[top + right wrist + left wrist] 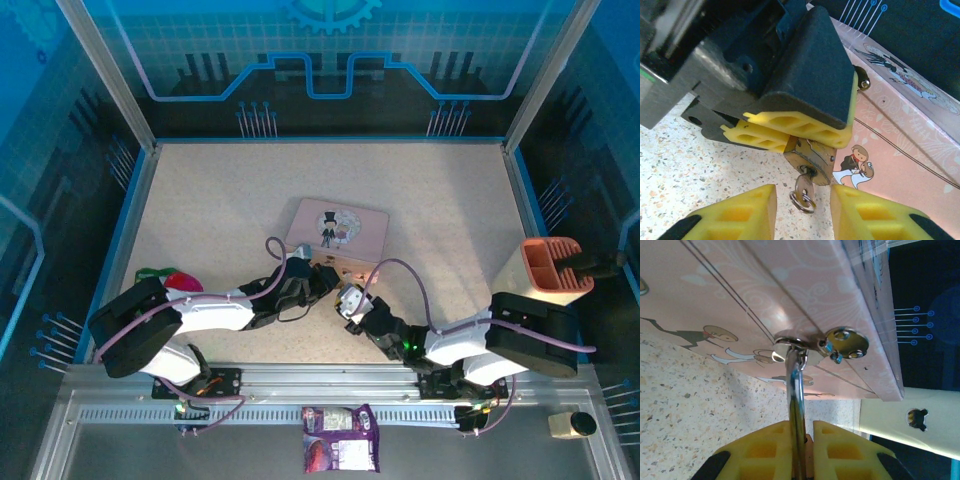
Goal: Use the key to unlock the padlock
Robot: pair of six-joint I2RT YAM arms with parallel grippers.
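From above, the left gripper (315, 282) and the right gripper (350, 300) meet at the near edge of the pink box (340, 228).

On the left wrist camera, the padlock (796, 390) hangs at the box's front hasp (790, 340) with its shackle threaded through. The left fingers are pinched tight on it.

On the right wrist camera, the right fingers stand apart and empty, either side of the key (802, 187) seated in the lock's underside, just off the box's front face.

It looks like small, hard, slick metal, and light. I'd pinch the key's flat head and turn gently.
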